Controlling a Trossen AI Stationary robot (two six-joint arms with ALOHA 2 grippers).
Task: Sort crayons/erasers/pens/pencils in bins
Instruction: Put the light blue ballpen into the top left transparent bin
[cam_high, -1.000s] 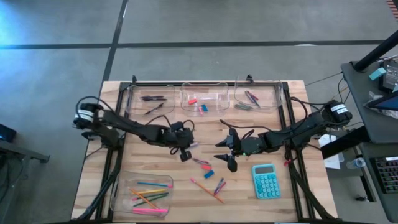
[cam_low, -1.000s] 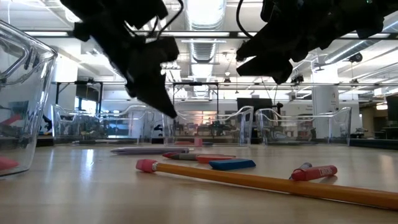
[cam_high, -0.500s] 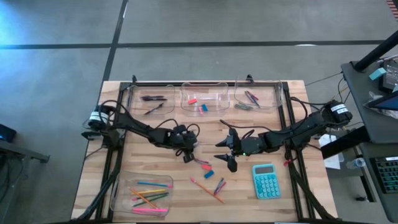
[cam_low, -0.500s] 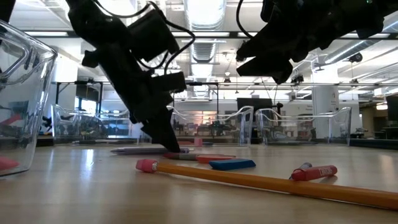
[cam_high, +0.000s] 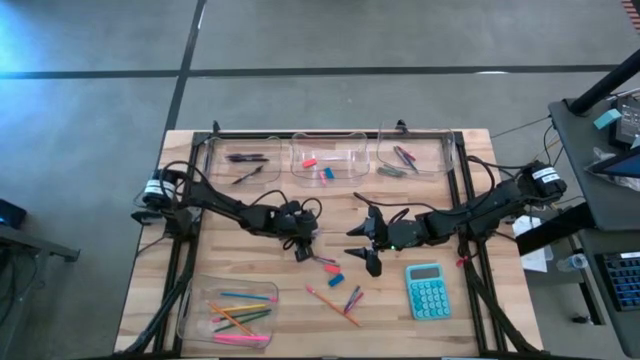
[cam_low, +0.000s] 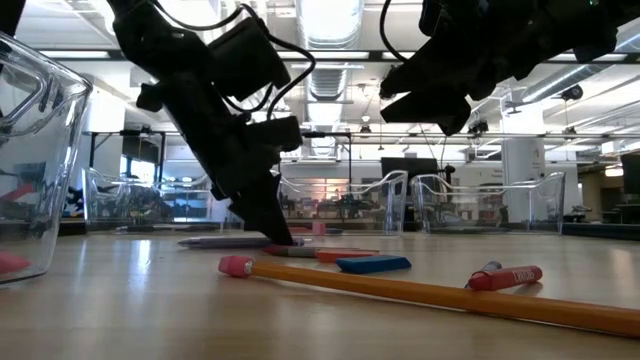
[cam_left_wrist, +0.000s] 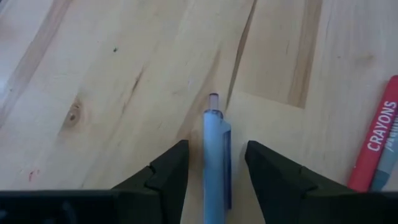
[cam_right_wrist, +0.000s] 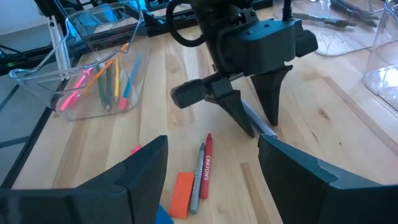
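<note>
Left gripper (cam_left_wrist: 214, 165) sits low on the table (cam_left_wrist: 112, 68), fingers spread either side of a light-blue pen (cam_left_wrist: 214, 155) lying flat. Right gripper (cam_high: 368, 243) hovers nearby, spread, empty.

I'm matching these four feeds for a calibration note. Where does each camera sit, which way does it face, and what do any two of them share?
High view: overhead, straight down; both arms, left gripper, right gripper, calculator.
Low view: table height, level toward the room; both arms drop in above an orange pencil.
Left wrist view: looks down past its open fingers straddling a light blue pen.
Right wrist view: looks past its own fingers toward the left gripper.
Shared: both wrist views show the red crayon.
</note>
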